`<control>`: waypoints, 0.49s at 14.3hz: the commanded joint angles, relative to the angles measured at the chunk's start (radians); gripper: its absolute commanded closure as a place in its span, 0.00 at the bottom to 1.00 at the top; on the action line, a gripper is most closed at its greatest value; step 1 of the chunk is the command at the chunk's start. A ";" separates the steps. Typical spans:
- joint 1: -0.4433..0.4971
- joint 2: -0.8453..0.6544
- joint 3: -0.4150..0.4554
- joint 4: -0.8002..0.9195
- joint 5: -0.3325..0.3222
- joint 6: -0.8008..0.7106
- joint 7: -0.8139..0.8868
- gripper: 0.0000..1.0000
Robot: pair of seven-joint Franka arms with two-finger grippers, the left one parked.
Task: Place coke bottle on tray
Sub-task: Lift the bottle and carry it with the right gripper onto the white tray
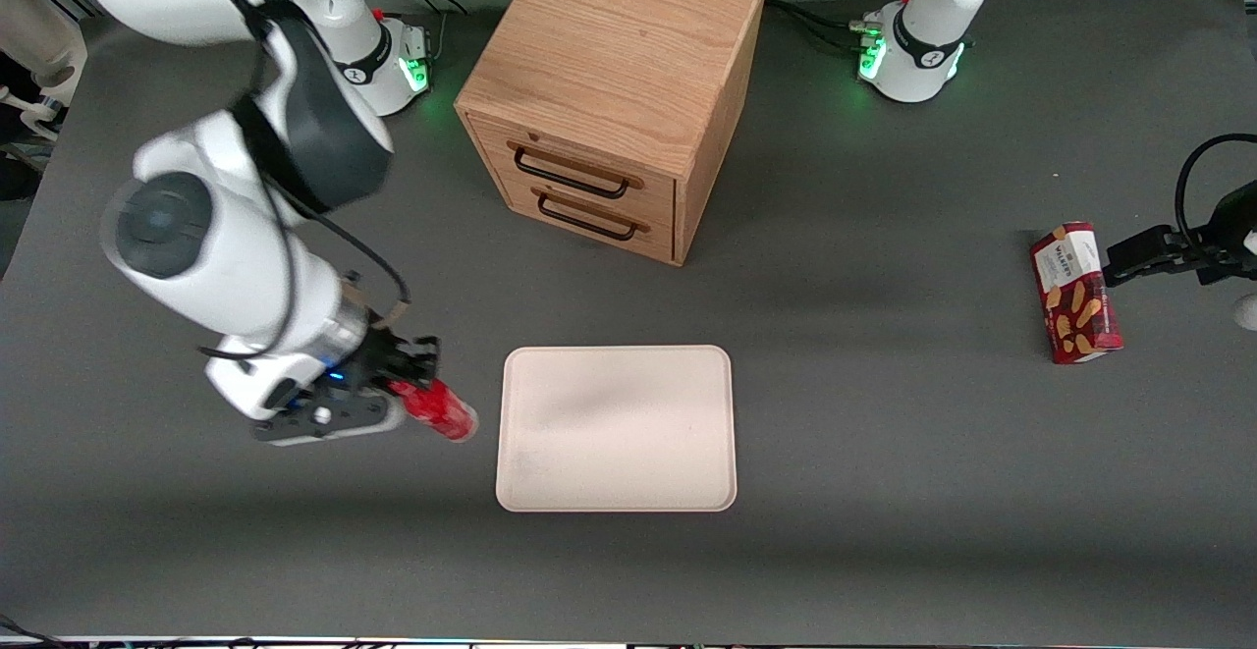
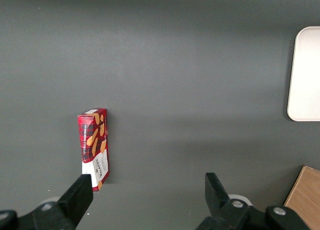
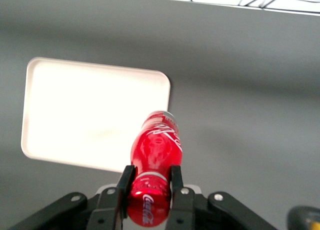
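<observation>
My right gripper (image 1: 410, 398) is shut on the coke bottle (image 1: 440, 410), a small all-red bottle with white script. It holds the bottle tilted above the table, just beside the tray's (image 1: 617, 428) edge on the working arm's side. In the right wrist view the fingers (image 3: 125, 184) clamp the bottle (image 3: 156, 150) near its cap end, and the bottle's base reaches over the corner of the pale pinkish-beige tray (image 3: 85, 115). The tray lies flat with nothing on it.
A wooden two-drawer cabinet (image 1: 614, 89) stands farther from the front camera than the tray, both drawers shut. A red snack box (image 1: 1075, 293) lies toward the parked arm's end of the table; it also shows in the left wrist view (image 2: 94, 147).
</observation>
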 commanded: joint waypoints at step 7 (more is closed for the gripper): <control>0.023 0.239 0.052 0.067 -0.140 0.206 0.060 1.00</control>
